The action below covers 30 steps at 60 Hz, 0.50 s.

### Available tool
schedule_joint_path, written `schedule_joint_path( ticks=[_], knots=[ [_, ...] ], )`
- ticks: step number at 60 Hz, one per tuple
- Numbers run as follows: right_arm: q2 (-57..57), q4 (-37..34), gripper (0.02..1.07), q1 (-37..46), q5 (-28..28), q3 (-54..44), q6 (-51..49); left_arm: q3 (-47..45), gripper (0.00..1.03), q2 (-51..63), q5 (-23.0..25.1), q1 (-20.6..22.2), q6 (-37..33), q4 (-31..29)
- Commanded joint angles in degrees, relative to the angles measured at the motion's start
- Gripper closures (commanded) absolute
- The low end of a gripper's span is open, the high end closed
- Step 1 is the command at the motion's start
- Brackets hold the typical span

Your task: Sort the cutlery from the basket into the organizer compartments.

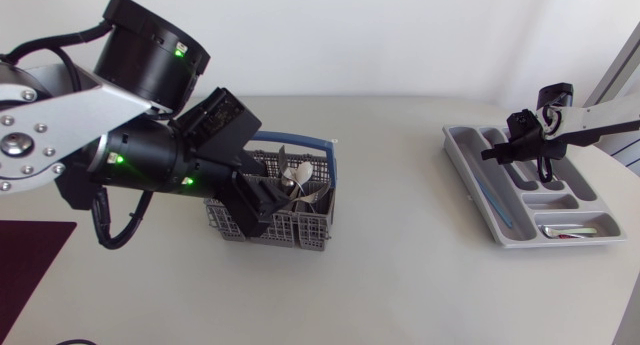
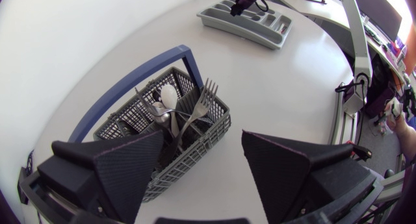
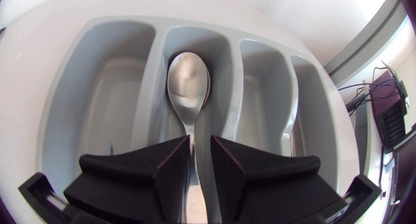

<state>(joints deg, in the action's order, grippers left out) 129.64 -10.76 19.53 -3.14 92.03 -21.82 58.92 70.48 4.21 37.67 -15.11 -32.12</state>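
The left fingers [image 2: 130,172] are spread wide over the grey basket [image 2: 195,143]. The basket sits near the middle of the table [image 1: 400,275], with a fork [image 2: 205,97] and other cutlery standing in it. The right fingers [image 3: 162,169] are close together and hold a spoon [image 3: 188,81] by its handle. The spoon lies in a long slot of the organizer [image 3: 151,74], near the table's right edge.

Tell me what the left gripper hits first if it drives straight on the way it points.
Most likely the cutlery basket: it sits right ahead of the open left gripper, close to its fingers. The fork sticking up from it may be touched first; depth is unclear.
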Motion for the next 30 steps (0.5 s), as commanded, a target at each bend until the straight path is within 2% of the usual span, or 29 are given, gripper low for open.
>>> schedule_joint_path(
  ticks=[1,11,19,30],
  knots=[
    [-3.26,-0.66,0.58,-0.63,0.15,-1.24,1.87,-1.0,0.21,-0.96,-0.43,0.47,-1.06,-0.58],
    [-10.46,-0.57,0.46,-0.81,-0.38,-5.81,1.7,-1.87,0.21,-1.13,-0.96,0.65,-1.41,-0.58],
    [-18.2,-0.4,0.42,-1.6,-1.79,-11.52,1.35,-2.4,0.21,-1.13,-1.39,1.35,-1.5,-0.22],
    [-30.24,-0.13,0.34,-4.5,-3.28,-20.4,0.91,-4.25,0.21,-0.78,-6.93,5.22,-1.41,3.73]
  ],
)
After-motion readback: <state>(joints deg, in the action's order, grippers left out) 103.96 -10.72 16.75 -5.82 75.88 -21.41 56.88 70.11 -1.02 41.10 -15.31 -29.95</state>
